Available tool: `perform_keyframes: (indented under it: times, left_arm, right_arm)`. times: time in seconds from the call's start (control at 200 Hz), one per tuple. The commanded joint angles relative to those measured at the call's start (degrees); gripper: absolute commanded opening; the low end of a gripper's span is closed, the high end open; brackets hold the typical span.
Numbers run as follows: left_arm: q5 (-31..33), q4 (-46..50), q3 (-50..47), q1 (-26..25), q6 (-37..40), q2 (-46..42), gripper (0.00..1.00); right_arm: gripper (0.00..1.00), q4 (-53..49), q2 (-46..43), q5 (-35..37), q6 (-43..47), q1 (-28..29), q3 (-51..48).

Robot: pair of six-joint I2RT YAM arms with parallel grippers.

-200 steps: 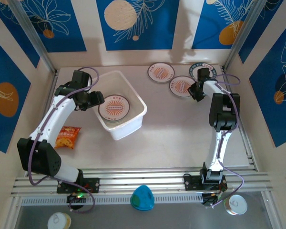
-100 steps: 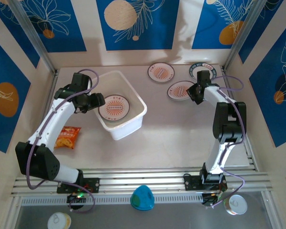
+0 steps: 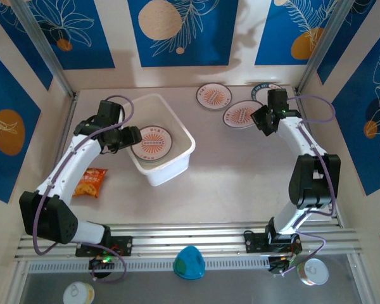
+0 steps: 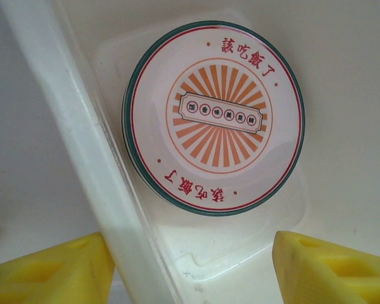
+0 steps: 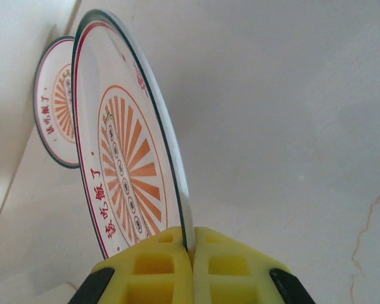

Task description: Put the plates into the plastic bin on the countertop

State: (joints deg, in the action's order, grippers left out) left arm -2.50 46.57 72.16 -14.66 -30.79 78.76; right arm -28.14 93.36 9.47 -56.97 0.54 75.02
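Inside the translucent white plastic bin (image 3: 169, 168), stacked round white sunburst plates (image 3: 151, 140) already; right claw (image 5: 189, 244) pinches another plate (image 5: 123, 171) by its rim, left claw (image 3: 133, 137) hangs spread, two plates (image 3: 213, 96) left on the beige counter (image 3: 228, 171).

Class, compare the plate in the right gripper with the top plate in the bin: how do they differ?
The held plate is tilted; the bin plate lies flat. The held plate is pinched by the right gripper, outside the plastic bin; the bin plate rests ungripped inside it. Both have orange sunburst centres and green rims.
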Motion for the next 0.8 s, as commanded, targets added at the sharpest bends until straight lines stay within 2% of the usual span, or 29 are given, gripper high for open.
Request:
perform_keyframes:
  times: [0.0, 0.38, 0.795]
  left_arm:
    - [-2.7, -2.2, -0.9, -2.5, -1.2, -2.5, 0.66]
    - [-2.7, -5.0, -3.6, -7.5, -4.2, -4.6, 0.67]
    - [-1.7, -9.4, -3.4, -16.3, -7.3, -3.2, 0.67]
  right_arm:
    - [0.0, -0.8, -4.3, -2.3, -0.4, 0.3, -1.2]
    - [0.0, -6.0, -15.4, -1.8, -1.3, 1.4, 3.4]
    - [0.0, -11.3, -21.4, 0.6, -5.9, 8.5, 8.9]
